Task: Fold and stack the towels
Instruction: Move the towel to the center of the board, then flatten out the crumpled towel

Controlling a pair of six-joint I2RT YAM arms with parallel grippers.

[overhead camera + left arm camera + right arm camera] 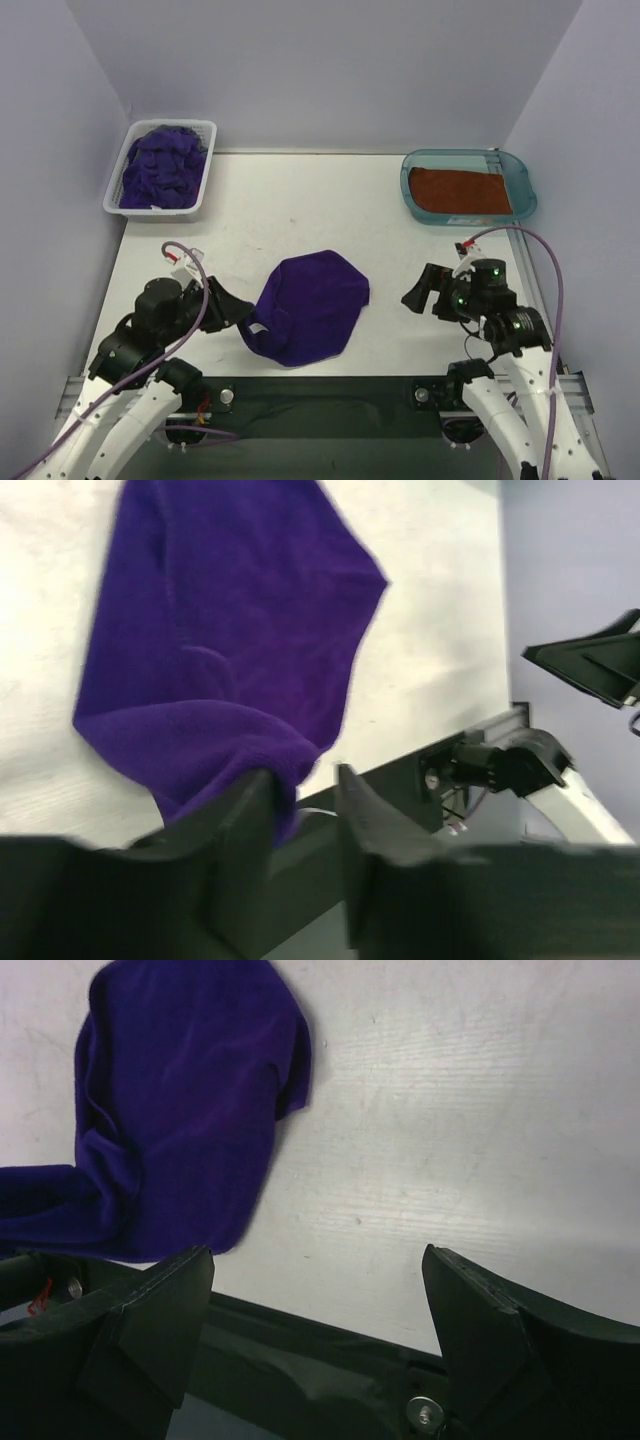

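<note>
Towel position: one deep purple terry-cloth towel (312,305) lay loosely spread near the front middle of the white table (300,215), between the two arms. Its near-left corner was bunched and lifted, with a small white tag (257,328) showing.

Left gripper (305,775): fingers (245,815) only narrowly parted, a sliver of gap visible between them. The bunched corner rested against the inner face of one finger, not clamped.

Right gripper (318,1260): fingers spread wide, nothing between them. It sat over bare table to the right of the towel, apart from its edge.

White slotted plastic basket (118,182), far left corner: held a crumpled heap of purple towels (160,165).

Translucent teal plastic tray (524,190), far right corner: held one rust-orange towel (458,190) lying flat.
</note>
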